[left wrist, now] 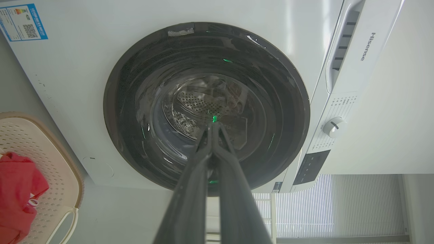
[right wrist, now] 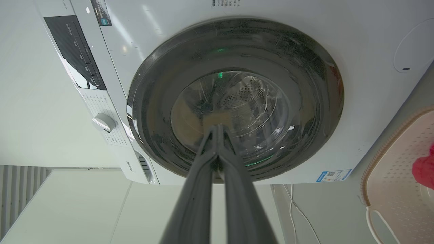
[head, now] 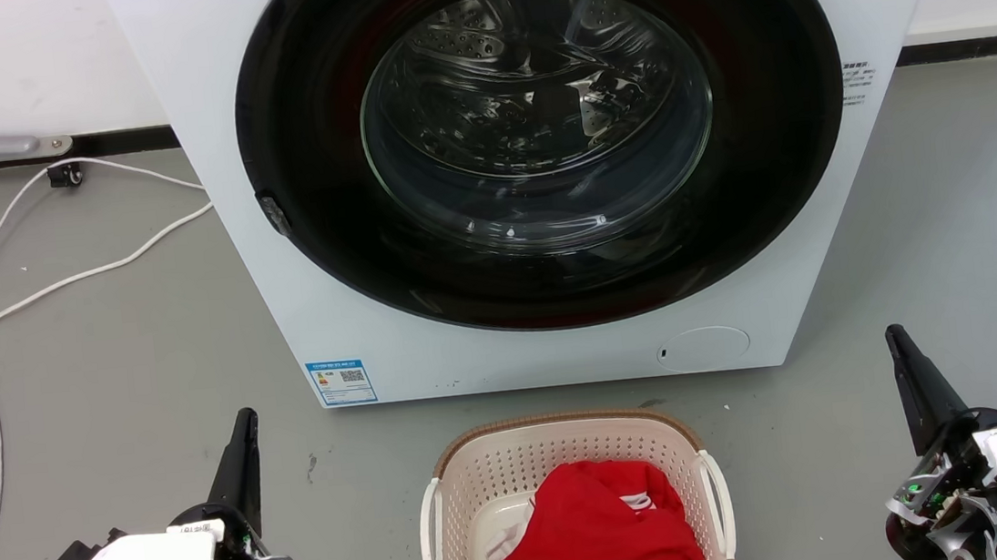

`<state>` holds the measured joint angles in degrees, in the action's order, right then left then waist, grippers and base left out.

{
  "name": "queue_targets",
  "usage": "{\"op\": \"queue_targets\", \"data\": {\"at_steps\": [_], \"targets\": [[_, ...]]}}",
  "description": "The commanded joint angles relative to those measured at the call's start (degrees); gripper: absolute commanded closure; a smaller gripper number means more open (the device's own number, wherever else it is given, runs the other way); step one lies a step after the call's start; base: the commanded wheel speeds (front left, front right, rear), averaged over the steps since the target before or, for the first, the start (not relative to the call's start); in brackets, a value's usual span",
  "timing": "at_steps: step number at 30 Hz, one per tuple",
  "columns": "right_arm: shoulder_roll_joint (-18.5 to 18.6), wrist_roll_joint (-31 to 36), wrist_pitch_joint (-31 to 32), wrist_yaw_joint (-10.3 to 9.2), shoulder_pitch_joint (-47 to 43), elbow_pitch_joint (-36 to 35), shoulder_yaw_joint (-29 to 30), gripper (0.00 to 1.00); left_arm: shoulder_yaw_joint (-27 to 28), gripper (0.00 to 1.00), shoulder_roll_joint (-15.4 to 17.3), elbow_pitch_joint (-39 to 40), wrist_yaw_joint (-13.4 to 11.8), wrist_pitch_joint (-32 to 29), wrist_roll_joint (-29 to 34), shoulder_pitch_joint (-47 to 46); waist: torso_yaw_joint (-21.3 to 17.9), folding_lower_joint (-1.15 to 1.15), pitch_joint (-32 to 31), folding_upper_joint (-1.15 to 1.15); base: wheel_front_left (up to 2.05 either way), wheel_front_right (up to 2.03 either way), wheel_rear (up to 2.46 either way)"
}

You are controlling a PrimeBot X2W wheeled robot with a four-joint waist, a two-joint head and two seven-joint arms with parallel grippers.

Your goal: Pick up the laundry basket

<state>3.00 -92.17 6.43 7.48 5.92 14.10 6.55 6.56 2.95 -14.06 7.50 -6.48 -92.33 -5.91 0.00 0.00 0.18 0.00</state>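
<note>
Left gripper [head: 246,420]: near left, high above the grey floor [head: 105,373]; its two dark fingers are pressed together tip to tip, with nothing between them, pointing toward the far side. In the left wrist view they aim at the door glass.
Right gripper [head: 894,335]: near right, in the same condition, fingers closed along their length and empty.
Laundry basket [head: 558,423]: near centre, on the floor between the two grippers and well apart from each. Cream perforated walls, brown woven-look rim, one white handle on each side; upright.
Red garment [head: 596,536]: bunched inside the basket, toward its right and near side. Something white [head: 509,535] lies beside it at the left; what it is cannot be told.
Washing machine [head: 332,351]: white front-loader just beyond the basket. Round dark door [head: 555,293] shut, steel drum visible through the glass. Blue label [head: 341,382] at lower left of the front, round service cover [head: 703,347] at lower right.
White cable [head: 51,286]: far left, trailing across the floor toward the wall
</note>
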Motion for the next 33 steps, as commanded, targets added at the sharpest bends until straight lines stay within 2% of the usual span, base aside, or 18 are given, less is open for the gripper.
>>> {"op": "queue_targets", "data": {"at_steps": [1,19,20,33], "targets": [[-0.2,0.2,0.2,0.02,0.7,0.1,0.1,1.00,0.2,1.00,0.0,-0.1,0.0,-0.2,0.3,-0.6,0.0,0.00,0.0,0.00,0.00,0.00,0.00],[-0.2,0.2,0.2,0.02,0.7,0.1,0.1,1.00,0.2,1.00,-0.1,-0.1,0.0,-0.2,0.3,-0.6,0.0,0.00,0.0,0.00,0.00,0.00,0.00],[0.0,0.0,0.0,0.00,0.0,0.0,0.0,0.00,0.0,0.00,0.0,0.0,0.0,0.0,0.0,0.0,0.0,0.00,0.0,0.00,0.00,0.00,0.00],[0.0,2.4,-3.4,0.00,-0.7,-0.4,-1.8,0.00,-3.9,0.00,0.0,1.0,0.0,3.3,1.1,0.0,0.0,0.00,0.2,0.00,0.00,0.00,0.00]]}}
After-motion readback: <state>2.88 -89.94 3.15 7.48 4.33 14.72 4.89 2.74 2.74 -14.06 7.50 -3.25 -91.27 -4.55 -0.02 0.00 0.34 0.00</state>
